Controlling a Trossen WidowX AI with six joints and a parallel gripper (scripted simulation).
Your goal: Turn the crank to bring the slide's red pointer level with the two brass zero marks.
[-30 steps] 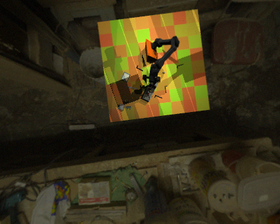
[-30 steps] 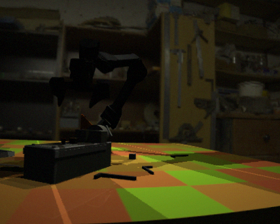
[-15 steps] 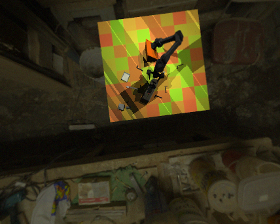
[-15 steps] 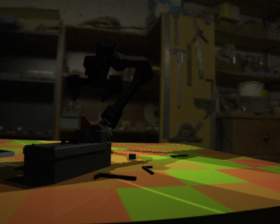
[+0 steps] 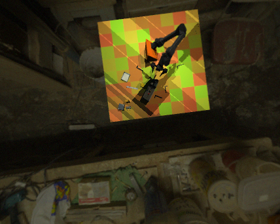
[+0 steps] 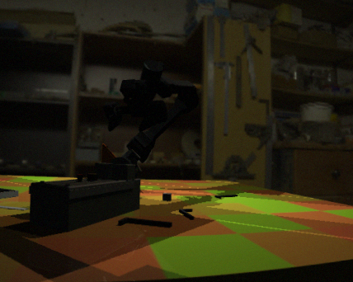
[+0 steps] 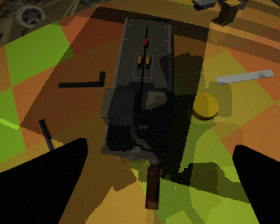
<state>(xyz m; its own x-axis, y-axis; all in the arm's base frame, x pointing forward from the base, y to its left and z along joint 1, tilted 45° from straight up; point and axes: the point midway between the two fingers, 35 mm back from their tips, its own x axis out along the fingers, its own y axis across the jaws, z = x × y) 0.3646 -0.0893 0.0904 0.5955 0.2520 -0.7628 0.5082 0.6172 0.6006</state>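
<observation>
The machine, a long dark box (image 5: 144, 99) (image 6: 104, 206) (image 7: 159, 37), stands on the checkered table. In the wrist view its red pointer (image 7: 146, 42) sits on the slot, clearly off level with the two brass zero marks, left (image 7: 139, 60) and right (image 7: 148, 62), on the side away from the crank. The crank's brown handle (image 7: 152, 187) sticks out past the box's near end. My gripper (image 5: 157, 73) (image 6: 127, 128) (image 7: 161, 149) is open and empty, raised above the table near the handle end. In the wrist view the handle appears between the fingers, untouched. Shadow hides the crank arm.
Black L-shaped keys (image 7: 81, 84) (image 6: 147, 223) lie beside the box. A yellow disc (image 7: 206, 106) and a pale bar (image 7: 245, 77) (image 5: 132, 88) lie on its other side. A white tray (image 5: 125, 76), a grey block (image 5: 121, 107) and an orange panel (image 5: 150, 52) stand farther off.
</observation>
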